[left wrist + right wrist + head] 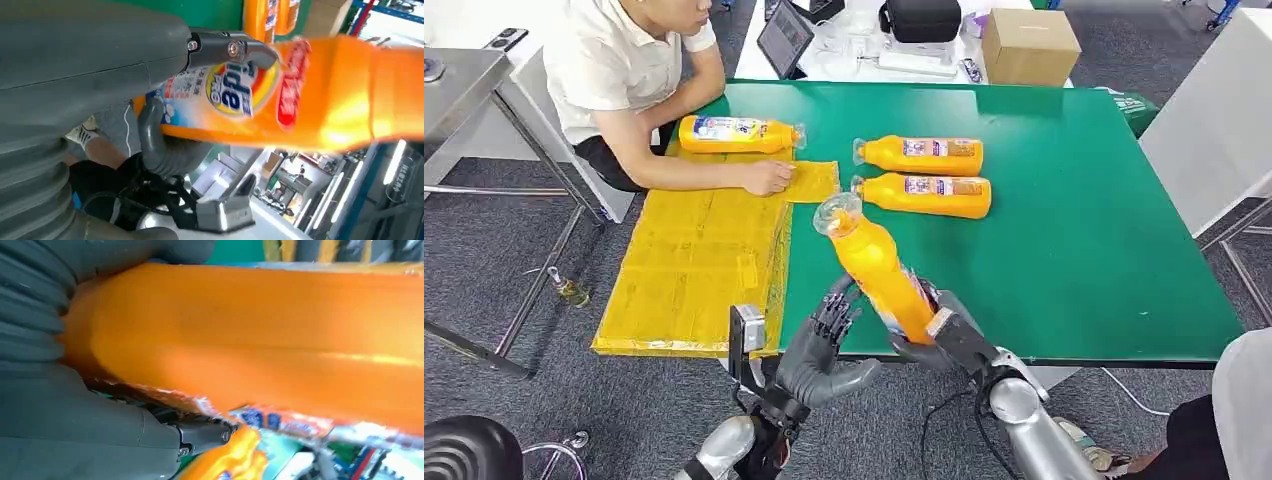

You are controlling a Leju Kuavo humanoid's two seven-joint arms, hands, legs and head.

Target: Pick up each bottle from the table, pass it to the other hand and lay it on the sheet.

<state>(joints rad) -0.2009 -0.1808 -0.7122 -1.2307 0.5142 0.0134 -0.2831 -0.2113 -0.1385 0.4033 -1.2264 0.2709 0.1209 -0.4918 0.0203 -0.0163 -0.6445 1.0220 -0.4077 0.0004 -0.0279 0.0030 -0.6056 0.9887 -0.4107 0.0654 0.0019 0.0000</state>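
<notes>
Now we go from the large things to the small ones. We see the green table (1074, 230) with the yellow sheet (694, 265) along its left part, hanging a little over the table's near edge. A person (624, 70) sits at the far left and rests a hand (769, 177) on the sheet. One bottle (736, 134) lies at the far end of the sheet, near that hand. Two more bottles (924, 155) and (929, 195) lie side by side on the bare table, caps to the left, not on the sheet.

Our right hand (944, 335) holds the lifted bottle (874, 265) by its lower part, above the near edge of the table. Its long axis is tilted, with the cap (837, 213) up, away from us and to the left.

Our left hand (824, 350) is just beside the bottle, on its left, with the fingers (836, 315) apart and reaching up to it. It is nearer to the sheet, so we judge it should take the bottle.

From the head view we cannot tell if the left hand touches the bottle. The left wrist view shows a finger (230, 50) lying across the bottle's label (235, 90), yet a full grip is not visible. The right wrist view shows the orange body (260, 335) held close against the right hand.
</notes>
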